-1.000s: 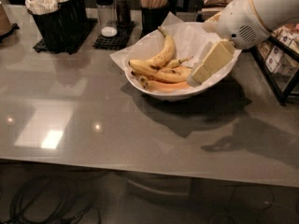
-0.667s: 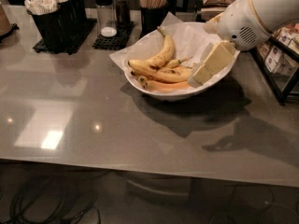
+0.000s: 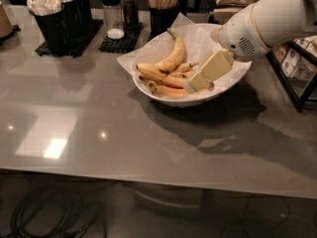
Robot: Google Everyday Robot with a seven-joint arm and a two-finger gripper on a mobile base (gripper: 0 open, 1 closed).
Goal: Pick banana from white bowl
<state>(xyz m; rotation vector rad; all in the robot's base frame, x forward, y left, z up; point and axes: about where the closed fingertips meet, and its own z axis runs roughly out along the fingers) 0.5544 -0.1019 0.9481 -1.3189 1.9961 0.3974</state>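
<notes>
The white bowl (image 3: 225, 89), lined with crinkled white paper, stands on the grey table and holds several bananas. The long, flecked yellow banana (image 3: 157, 74) lies across the middle of the bowl. A curved yellow banana (image 3: 174, 57) lies behind it and an orange-tinted one (image 3: 168, 91) in front. My gripper (image 3: 191, 87), cream-coloured on a white arm, reaches in from the right. It slants down into the bowl, with its tip at the right ends of the bananas. It hides some of those ends.
Black holders with cutlery (image 3: 52, 14) and straws (image 3: 163, 4), and two shakers (image 3: 115, 11), stand along the back edge. A dark wire rack (image 3: 297, 68) stands at the right. The grey tabletop (image 3: 124, 138) extends in front of the bowl.
My gripper has edged a little to the left, closer onto the bananas' right ends. The bowl and the bananas have not moved.
</notes>
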